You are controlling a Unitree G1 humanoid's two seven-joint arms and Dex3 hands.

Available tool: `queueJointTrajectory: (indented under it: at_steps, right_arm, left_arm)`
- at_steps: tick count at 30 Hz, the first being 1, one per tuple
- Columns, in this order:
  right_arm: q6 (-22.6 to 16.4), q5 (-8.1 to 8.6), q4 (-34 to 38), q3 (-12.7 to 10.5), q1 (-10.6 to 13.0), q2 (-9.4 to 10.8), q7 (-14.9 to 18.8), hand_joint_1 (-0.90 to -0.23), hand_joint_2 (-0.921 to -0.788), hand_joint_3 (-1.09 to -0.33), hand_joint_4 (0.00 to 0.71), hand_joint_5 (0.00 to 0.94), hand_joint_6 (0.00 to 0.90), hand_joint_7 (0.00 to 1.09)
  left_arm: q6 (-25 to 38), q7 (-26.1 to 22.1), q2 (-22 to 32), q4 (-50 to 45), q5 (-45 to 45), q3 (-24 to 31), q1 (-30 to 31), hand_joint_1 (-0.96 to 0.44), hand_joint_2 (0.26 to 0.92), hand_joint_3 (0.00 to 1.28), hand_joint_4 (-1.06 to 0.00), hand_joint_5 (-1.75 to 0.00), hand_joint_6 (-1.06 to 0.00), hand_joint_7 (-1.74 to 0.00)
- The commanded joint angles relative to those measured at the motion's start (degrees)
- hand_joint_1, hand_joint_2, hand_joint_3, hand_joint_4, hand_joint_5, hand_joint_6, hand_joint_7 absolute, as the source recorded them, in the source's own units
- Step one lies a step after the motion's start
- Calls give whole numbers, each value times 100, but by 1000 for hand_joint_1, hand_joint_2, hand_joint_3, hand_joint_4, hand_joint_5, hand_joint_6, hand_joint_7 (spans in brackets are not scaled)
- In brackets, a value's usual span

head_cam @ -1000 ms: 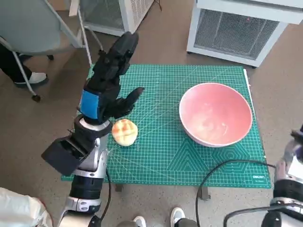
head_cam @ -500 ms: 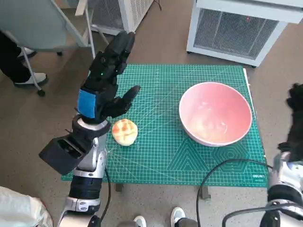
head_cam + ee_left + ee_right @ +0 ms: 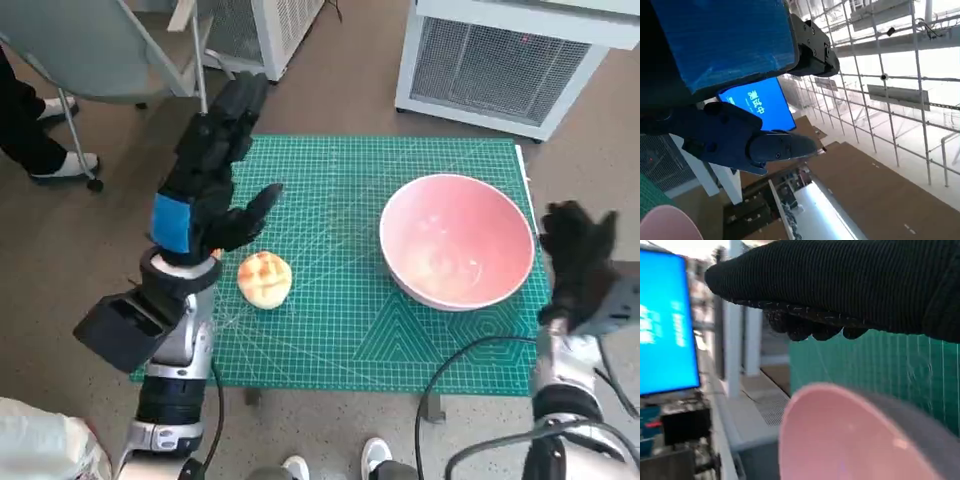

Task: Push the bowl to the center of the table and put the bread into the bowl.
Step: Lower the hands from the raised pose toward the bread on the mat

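Bowl (image 3: 456,241), pink and round, sits on the green cutting mat (image 3: 350,330) toward the right hand's side, well off the mat's middle. Its rim lies just beside the fingers of the right hand (image 3: 578,262), which is raised at the mat's edge with no contact that the head view can confirm. In the right wrist view the bowl (image 3: 850,440) fills the space just beneath the gloved hand (image 3: 840,285), the fingers (image 3: 805,327) hanging above its rim with a gap between. Those fingers look loosely spread in the head view and hold nothing.

The mat covers the small table and carries both task things. The left hand (image 3: 205,180) is lifted above the mat's far left part, its blue-taped back facing up, its black fingers (image 3: 235,110) stretched out and apart, pointing away from the robot, with nothing between them. The left wrist view shows the same hand (image 3: 730,75) with one finger (image 3: 775,147) extended against a background of ceiling grid and a blue screen (image 3: 760,102); a sliver of the bowl's rim (image 3: 665,225) shows at that picture's corner.

Bread (image 3: 264,279), a small golden bun, lies on the mat just below the left hand's thumb, nearer the robot than the fingertips and well apart from the bowl.
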Motion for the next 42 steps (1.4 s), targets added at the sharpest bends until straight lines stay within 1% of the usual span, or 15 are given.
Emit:
queueJointTrajectory:
  at_steps: [1, 10, 14, 18, 21, 26, 31, 35, 42]
  right_arm:
    - [261, -79, 115, 64, -99, 242, -88, -505, -921, -876, 177, 19, 234, 112]
    - [443, -96, 143, 141, -364, 571, -15, -500, -921, -881, 180, 13, 242, 107]
    - [456, -227, 151, 282, -459, 674, -100, -501, -921, -881, 184, 12, 251, 110]
    - [459, -407, 155, 425, -561, 773, -160, -494, -921, -881, 188, 12, 256, 111]
    - [512, -455, 171, 475, -668, 860, -184, -476, -921, -881, 189, 11, 255, 109]
    - [624, -531, 184, 524, -821, 972, -205, -476, -921, -880, 190, 9, 247, 103]
    - [778, -554, 200, 566, -1001, 1075, -227, -484, -921, -879, 194, 9, 245, 99]
    - [878, -543, 210, 578, -1140, 1150, -216, -467, -921, -874, 196, 8, 246, 97]
    - [1005, -557, 226, 593, -1282, 1163, -214, -460, -921, -870, 199, 7, 251, 94]
  left_arm:
    - [48, 101, 55, -215, 111, 24, 158, -469, 921, 348, -296, -1, -309, -170]
    - [94, 195, 142, -467, 155, 82, 391, -476, 921, 345, -296, -1, -315, -156]
    - [79, 223, 182, -522, 159, 119, 484, -483, 921, 343, -297, -1, -317, -145]
    - [103, 251, 215, -613, 154, 149, 584, -490, 921, 341, -298, -1, -317, -135]
    - [111, 279, 251, -662, 162, 191, 648, -505, 921, 342, -301, -2, -320, -126]
    - [75, 351, 277, -699, 224, 252, 732, -523, 921, 348, -302, -2, -327, -114]
    - [56, 391, 297, -724, 224, 286, 785, -523, 921, 352, -302, -1, -331, -101]
    - [59, 404, 295, -717, 190, 308, 800, -510, 921, 354, -299, 0, -335, -91]
    - [117, 378, 269, -729, 78, 306, 818, -495, 921, 346, -298, -1, -353, -78]
